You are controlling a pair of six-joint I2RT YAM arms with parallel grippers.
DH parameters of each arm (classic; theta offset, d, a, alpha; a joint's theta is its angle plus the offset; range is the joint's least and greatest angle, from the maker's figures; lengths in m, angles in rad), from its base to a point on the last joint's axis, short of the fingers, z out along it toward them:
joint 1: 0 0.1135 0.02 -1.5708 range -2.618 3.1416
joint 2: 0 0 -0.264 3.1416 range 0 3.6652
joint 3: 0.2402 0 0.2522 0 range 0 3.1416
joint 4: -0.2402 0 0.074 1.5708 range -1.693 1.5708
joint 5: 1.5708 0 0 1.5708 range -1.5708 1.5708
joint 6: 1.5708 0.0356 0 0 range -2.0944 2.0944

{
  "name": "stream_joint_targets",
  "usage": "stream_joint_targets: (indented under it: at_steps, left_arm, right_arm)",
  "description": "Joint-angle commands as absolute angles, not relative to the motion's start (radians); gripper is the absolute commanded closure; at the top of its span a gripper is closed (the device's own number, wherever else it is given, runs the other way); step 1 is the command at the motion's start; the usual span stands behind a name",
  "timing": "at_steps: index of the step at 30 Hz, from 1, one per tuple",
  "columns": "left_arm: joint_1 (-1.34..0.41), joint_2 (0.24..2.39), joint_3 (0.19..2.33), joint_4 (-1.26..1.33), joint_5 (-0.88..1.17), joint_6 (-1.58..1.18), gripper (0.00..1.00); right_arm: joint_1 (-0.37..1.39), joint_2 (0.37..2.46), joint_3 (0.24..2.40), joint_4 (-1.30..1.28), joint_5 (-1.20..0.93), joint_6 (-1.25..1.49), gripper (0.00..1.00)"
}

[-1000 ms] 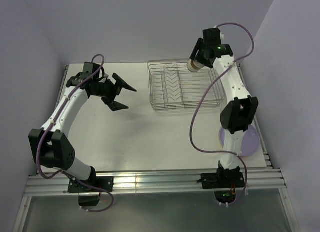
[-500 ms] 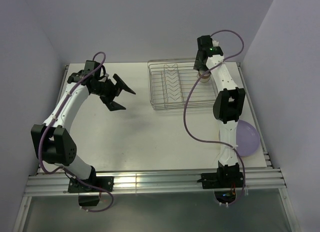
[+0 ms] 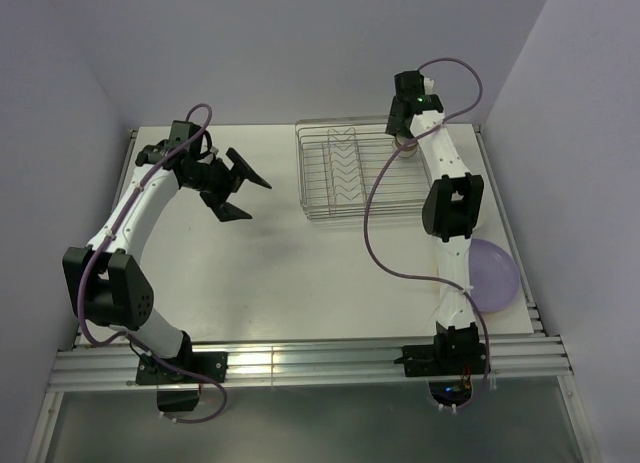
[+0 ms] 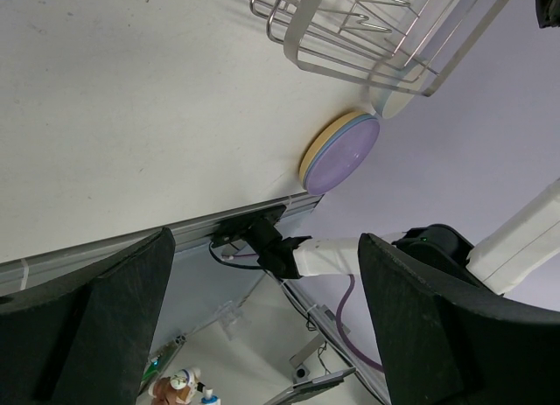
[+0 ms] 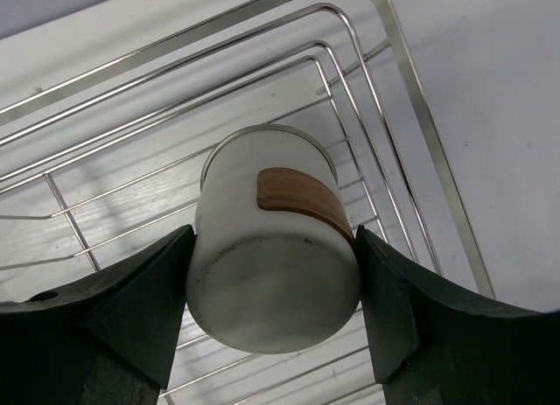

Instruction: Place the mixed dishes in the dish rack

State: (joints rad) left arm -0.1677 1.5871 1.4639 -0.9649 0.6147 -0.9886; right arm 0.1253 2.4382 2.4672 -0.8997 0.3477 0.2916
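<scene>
The dish rack (image 3: 302, 173), a silver wire basket, stands at the back of the table. My right gripper (image 3: 407, 140) is over its far right corner, shut on a small white cup (image 5: 271, 256) with a brown patch. The cup's base faces the wrist camera and its mouth points at the rack wires (image 5: 411, 116); I cannot tell whether it touches them. A plate stack (image 3: 495, 273) with the lavender one on top lies at the near right; yellow and blue edges show under it (image 4: 343, 150). My left gripper (image 3: 258, 198) hangs open and empty left of the rack.
The right arm's purple cable (image 3: 375, 233) loops across the table between the rack and the plates. The rack's near corner (image 4: 367, 29) is seen from the left wrist. Side walls close the table on the left and right.
The right arm has stretched forward and lowered the cup from above the rack's back edge into its far right corner, uncovering the lavender plate. The left gripper has barely moved.
</scene>
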Motion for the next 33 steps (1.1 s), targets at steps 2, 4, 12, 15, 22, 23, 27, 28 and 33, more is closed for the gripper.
stream_joint_targets:
  at_steps: [2,4,12,15,22,23,27,28,33]
  left_arm:
    - [-0.169,1.588,1.486,-0.971,0.615,-0.971,0.08]
    - [-0.169,1.589,1.486,-0.973,0.615,-0.969,0.08]
    - [-0.169,1.603,1.494,-0.979,0.621,-0.959,0.08]
    - [-0.169,1.606,1.499,-0.980,0.626,-0.954,0.07]
    - [-0.169,1.602,1.496,-0.980,0.630,-0.953,0.06]
    - [-0.169,1.603,1.494,-0.980,0.630,-0.953,0.06]
    - [-0.169,1.595,1.490,-0.976,0.632,-0.956,0.05]
    - [-0.169,1.592,1.482,-0.976,0.632,-0.957,0.05]
    - [-0.169,1.578,1.466,-0.966,0.637,-0.968,0.05]
  right_arm:
    - [0.114,2.457,2.520,-0.835,0.333,0.285,0.88]
    - [0.114,2.467,2.519,-0.834,0.331,0.287,0.87]
    - [0.106,2.476,2.523,-0.816,0.334,0.285,0.73]
    - [0.097,2.476,2.526,-0.815,0.328,0.293,0.62]
    - [0.089,2.471,2.534,-0.804,0.324,0.291,0.19]
    - [0.089,2.470,2.533,-0.801,0.322,0.290,0.14]
    - [0.086,2.464,2.536,-0.795,0.310,0.290,0.01]
    - [0.086,2.464,2.536,-0.796,0.307,0.290,0.00]
    - [0.086,2.447,2.525,-0.799,0.305,0.293,0.00]
